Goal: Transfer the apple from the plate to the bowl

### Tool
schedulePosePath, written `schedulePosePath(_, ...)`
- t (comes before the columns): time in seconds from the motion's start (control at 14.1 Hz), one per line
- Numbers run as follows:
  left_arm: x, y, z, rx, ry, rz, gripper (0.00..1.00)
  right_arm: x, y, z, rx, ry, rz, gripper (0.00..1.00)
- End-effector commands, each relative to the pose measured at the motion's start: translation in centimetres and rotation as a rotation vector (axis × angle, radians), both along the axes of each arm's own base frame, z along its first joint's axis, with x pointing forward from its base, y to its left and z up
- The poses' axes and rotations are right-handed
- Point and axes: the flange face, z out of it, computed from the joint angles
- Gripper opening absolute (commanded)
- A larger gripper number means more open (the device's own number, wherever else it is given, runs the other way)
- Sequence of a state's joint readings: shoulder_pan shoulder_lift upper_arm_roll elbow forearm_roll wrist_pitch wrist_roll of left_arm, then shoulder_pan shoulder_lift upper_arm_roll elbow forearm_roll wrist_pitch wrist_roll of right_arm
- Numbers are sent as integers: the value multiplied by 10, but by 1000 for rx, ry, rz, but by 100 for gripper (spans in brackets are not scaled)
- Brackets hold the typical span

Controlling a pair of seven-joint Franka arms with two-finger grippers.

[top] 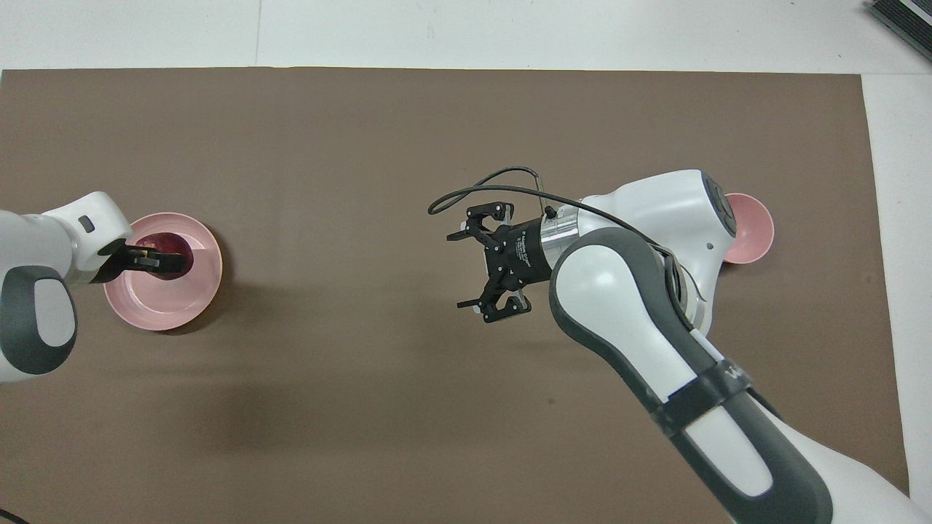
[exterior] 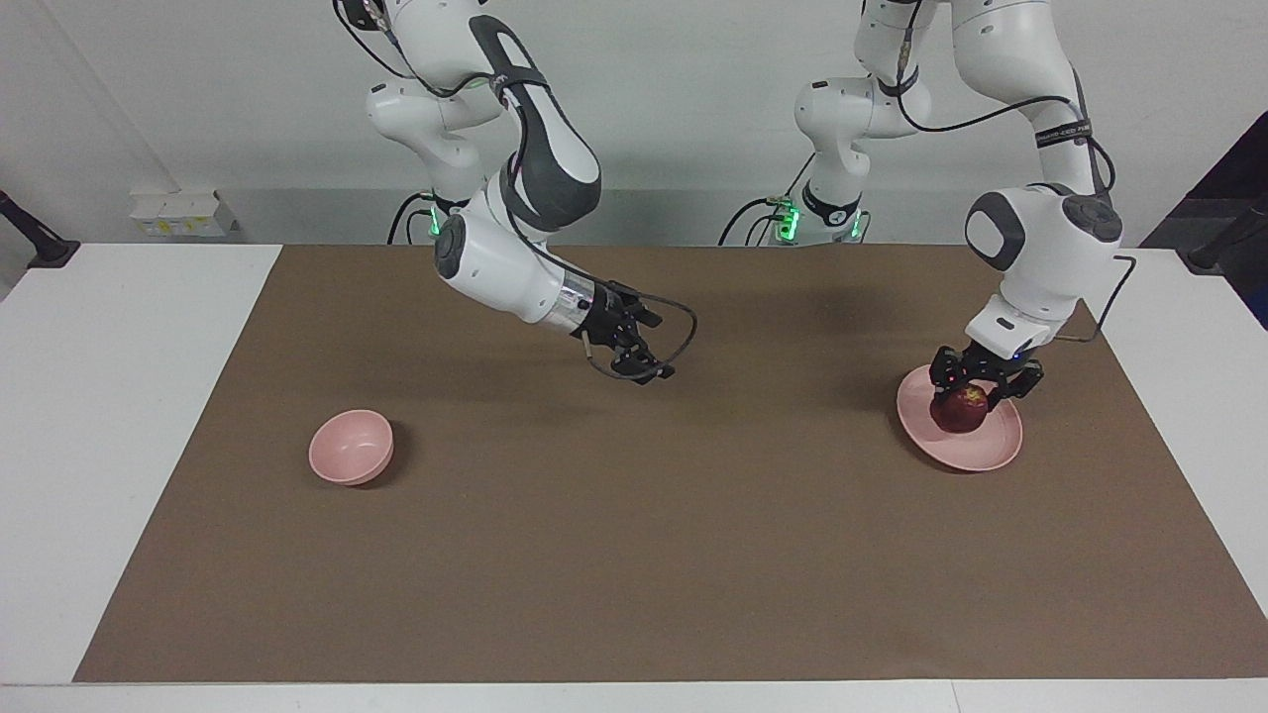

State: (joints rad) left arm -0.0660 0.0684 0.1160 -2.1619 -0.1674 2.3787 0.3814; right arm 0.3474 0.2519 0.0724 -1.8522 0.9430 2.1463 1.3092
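My left end effector is down on the apple, fingers clamped on its top — gripping it. The apple is dark red with a yellowish patch near where I hold it. It sits low over the pale pink plate, near the middle of the plate; whether it touches the plate or has just cleared it I cannot tell. In the overhead view the same end effector covers most of the apple, and the plate shows as a round pink disc around it.

The plate lies at the left arm's end of the brown mat that covers the middle of the white counter.

My right end effector hangs in the air over bare mat near the middle of the counter, tilted downward, a black cable looped around it. Its fingers stand wide apart and hold nothing — plain from above.

The bowl — small, deep, pale pink — stands upright on the mat toward the right arm's end, well apart from the plate. From overhead the right arm's elbow hides part of the bowl; most of it shows.
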Motion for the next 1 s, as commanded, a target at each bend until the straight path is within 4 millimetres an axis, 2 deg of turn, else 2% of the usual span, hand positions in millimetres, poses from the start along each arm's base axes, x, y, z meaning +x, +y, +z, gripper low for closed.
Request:
schedulePosePath(0.0, 0, -23, 41, -92, 12, -13, 0, 1, 2, 1, 16, 5, -33, 100)
schedulePosePath(0.07, 0, -31, 50, -113, 30, -20, 0, 1, 2, 1, 16, 5, -33, 100)
schedulePosePath(0.28, 4, -78, 71, -220, 53, 36, 0, 1, 1, 1, 17, 7, -31, 100)
schedulePosePath(0.43, 2, -112, 75, -285, 69, 90, 0, 2, 1, 2, 18, 5, -32, 100)
schedulePosePath(0.71, -4, -162, 82, -473, 118, 170, 0, 2, 2, 2, 28, 11, -39, 100)
schedulePosePath(0.92, -13, -197, 85, -601, 150, 204, 0, 1, 3, 4, 98, 45, -92, 100)
